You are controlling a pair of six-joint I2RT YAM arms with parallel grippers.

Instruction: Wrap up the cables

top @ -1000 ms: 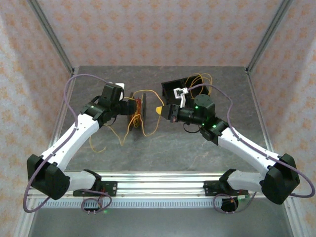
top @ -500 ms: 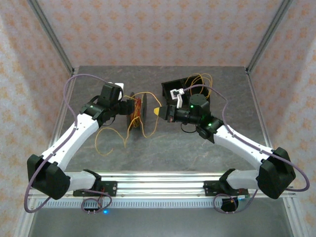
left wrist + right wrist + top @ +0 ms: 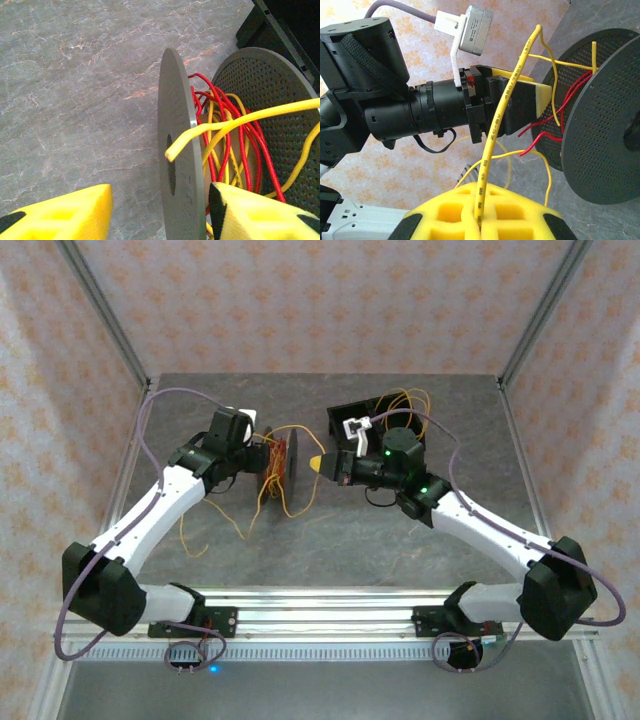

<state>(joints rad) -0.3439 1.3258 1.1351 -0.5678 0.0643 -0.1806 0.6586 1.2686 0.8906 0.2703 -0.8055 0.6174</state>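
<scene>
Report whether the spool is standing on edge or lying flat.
On edge: the spool holds its discs vertical, with red and yellow cables wound between them.

Both arms, left [image 3: 150, 515] and right [image 3: 480, 530], have white links, black joints, looping purple-grey cables [image 3: 405, 5], green lights [image 3: 386, 453] and yellow finger pads [image 3: 60, 210].

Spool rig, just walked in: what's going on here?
Two arms are wrapping cables onto a spool that stands on edge. The left gripper straddles the spool's near disc, fingers apart. Red and yellow turns already sit around the core. The right gripper is shut on a yellow cable that leads up toward the spool. More slack lies loose on the table, so the wrapping is not finished.
</scene>
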